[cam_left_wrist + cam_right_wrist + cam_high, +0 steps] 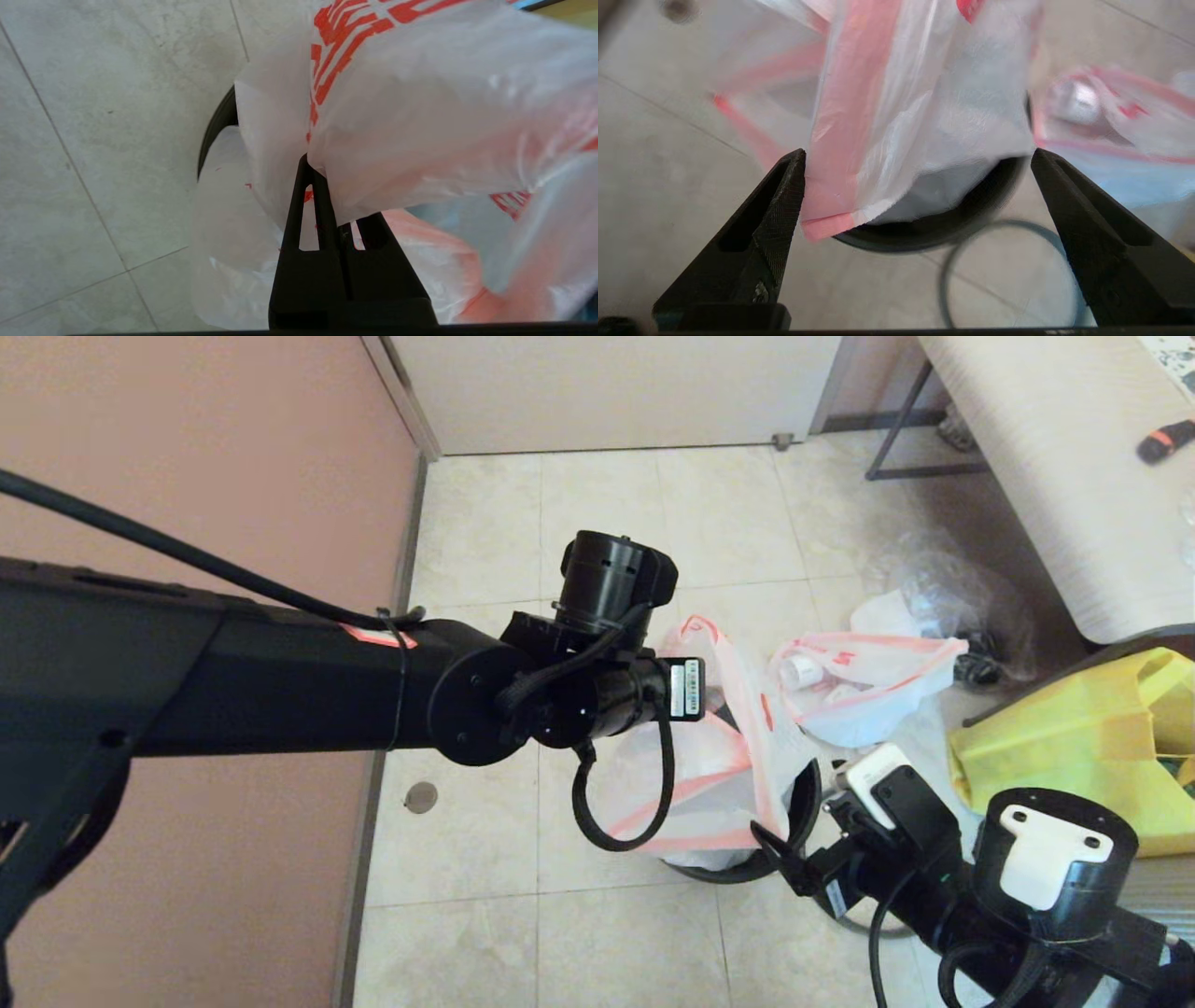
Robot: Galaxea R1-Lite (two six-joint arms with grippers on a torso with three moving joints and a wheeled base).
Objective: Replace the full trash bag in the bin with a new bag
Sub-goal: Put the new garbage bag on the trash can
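Two pincers working: left pincer (322,186) clamping the new bag (420,116) over the bin (738,868); right pincer (915,205) gaping beside its hanging edge. Full trash bag (864,686) lying on floor. Risk: thin film tearing or slipping.

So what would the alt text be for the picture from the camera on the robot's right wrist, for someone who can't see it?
The right gripper, jaws wide open, faces a white bag with pink-red edges that hangs into the black bin. A grey hoop lies on the tiled floor beside the bin, and a filled bag of the same kind lies behind.
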